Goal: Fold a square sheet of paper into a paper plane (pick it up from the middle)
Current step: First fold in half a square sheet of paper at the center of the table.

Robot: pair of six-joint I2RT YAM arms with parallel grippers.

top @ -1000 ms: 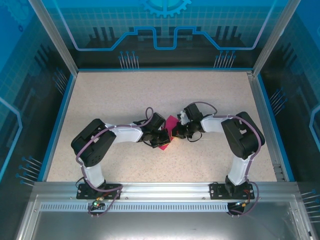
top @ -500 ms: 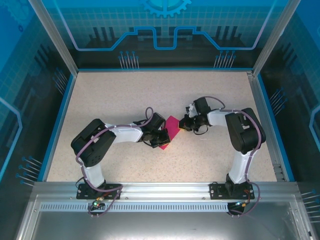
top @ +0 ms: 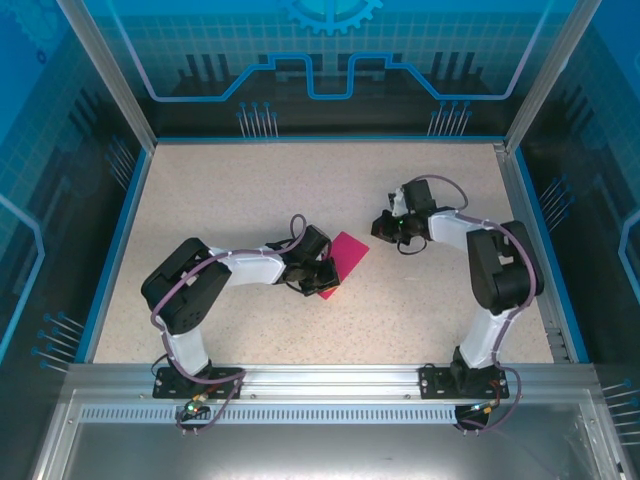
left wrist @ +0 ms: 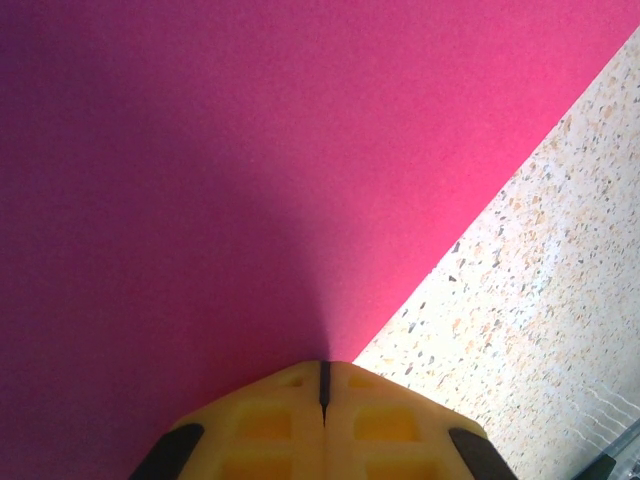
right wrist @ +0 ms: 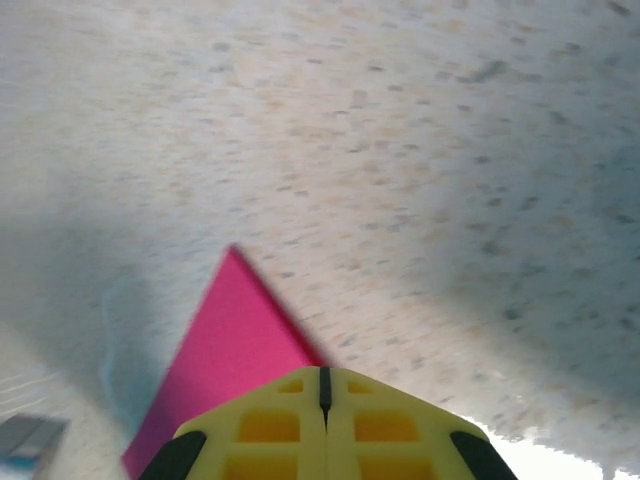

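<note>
The magenta-pink sheet of paper (top: 346, 254) lies flat on the speckled table, its shape narrower than a square. My left gripper (top: 322, 283) rests on its near left end, shut, fingertips (left wrist: 300, 400) pressed together against the pink surface (left wrist: 250, 170). Nothing shows between those fingertips. My right gripper (top: 380, 230) hovers to the right of the sheet, apart from it and shut. In the blurred right wrist view a pointed corner of the paper (right wrist: 225, 340) lies just beyond the closed yellow fingertips (right wrist: 350, 410). No finished paper plane shape is visible.
The speckled tabletop (top: 300, 180) is bounded by a blue rim (top: 120, 240) and transparent enclosure walls. An aluminium rail (top: 330, 378) runs along the near edge where both arm bases are bolted. Bare table (left wrist: 560, 280) shows beside the paper's edge.
My right gripper has drawn back from the paper, up and to the right, uncovering the sheet's far right corner. The left arm and the paper have stayed put.
</note>
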